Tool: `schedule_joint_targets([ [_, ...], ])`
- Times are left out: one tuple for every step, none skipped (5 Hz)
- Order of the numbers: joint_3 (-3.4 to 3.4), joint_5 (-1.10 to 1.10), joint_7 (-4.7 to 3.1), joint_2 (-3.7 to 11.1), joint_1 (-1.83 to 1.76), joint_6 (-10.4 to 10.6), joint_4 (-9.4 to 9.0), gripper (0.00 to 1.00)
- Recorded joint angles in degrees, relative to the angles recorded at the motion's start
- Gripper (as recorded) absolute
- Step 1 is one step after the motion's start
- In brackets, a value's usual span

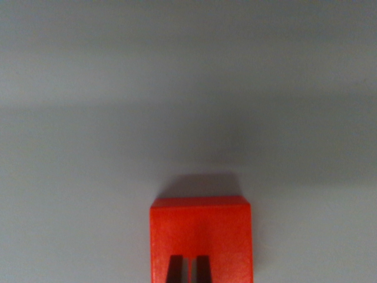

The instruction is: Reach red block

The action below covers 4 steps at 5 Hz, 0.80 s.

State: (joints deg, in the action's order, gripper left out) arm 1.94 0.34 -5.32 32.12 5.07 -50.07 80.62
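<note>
The gripper (188, 270) hangs right over the red block (201, 239) on the grey worktop (188, 88), tips nearly pressed together, pinching nothing. Reach looks practically done.

No legible text, label, brand, number or sign observed on the red block (201, 233) (or the grey surface (188, 88)).

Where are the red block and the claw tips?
red block (201, 227): wrist view, on its top face.
claw (189, 270): wrist view, midway between the two dark tips at the bottom edge.
</note>
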Motion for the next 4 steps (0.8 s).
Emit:
schedule_joint_targets([
  [0.09, 0.05, -0.18, 0.73, 0.13, 0.91, -0.24, 0.00],
  [0.09, 0.05, -0.18, 0.73, 0.13, 0.91, -0.24, 0.00],
  [0.13, 0.08, -0.28, 1.12, 0.20, 1.39, -0.37, 0.00],
  [0.13, 0.08, -0.28, 1.12, 0.20, 1.39, -0.37, 0.00],
])
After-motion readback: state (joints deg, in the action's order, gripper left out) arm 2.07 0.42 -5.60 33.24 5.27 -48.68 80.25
